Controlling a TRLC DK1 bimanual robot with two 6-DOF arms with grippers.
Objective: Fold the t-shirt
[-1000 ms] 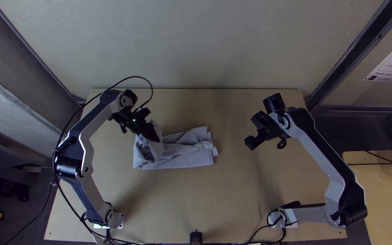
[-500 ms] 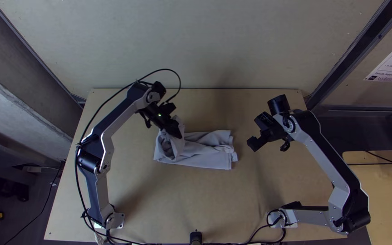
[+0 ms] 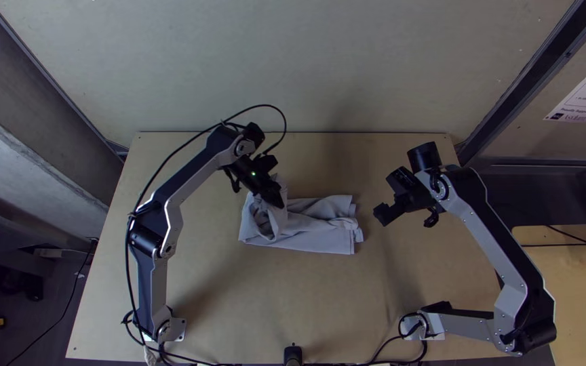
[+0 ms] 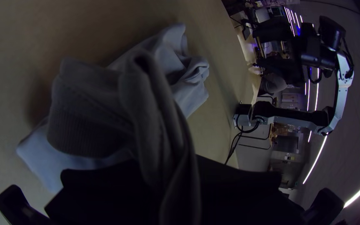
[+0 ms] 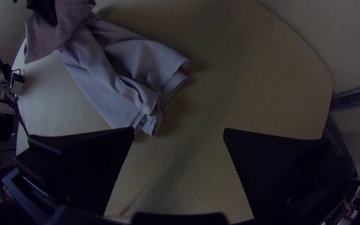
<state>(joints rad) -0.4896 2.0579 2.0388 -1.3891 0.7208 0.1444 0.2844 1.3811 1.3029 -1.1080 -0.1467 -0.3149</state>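
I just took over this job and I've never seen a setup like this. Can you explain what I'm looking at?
These are two robot arms at a wooden table, each ending in a gripper with two wide black fingers. The top view looks steeply down from above the table's near edge. The other two pictures come from cameras on the arms' wrists, so each shows its own gripper's fingers at the bottom edge.

On the table lies a grey t-shirt, gathered into a wrinkled, layered strip. The left gripper pinches one end of it and holds that part raised. The right gripper is open and holds nothing, beyond the strip's other end.
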